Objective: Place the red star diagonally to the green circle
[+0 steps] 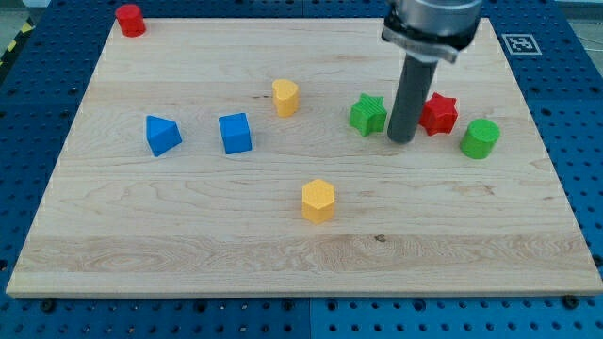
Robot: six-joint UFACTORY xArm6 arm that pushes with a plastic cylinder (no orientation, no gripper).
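Observation:
The red star (440, 113) lies on the wooden board (188, 235) at the view's right. The green circle (480, 138) sits just to its lower right, close but with a small gap. My tip (402, 140) stands right against the red star's left side, between it and a green star (367, 114). The rod hides the red star's left edge.
A yellow block (285, 97) sits near the top centre and a yellow hexagon (318, 201) at the middle. A blue cube (236, 133) and a blue triangle (162, 136) lie at the left. A red cylinder (130, 20) is in the top left corner.

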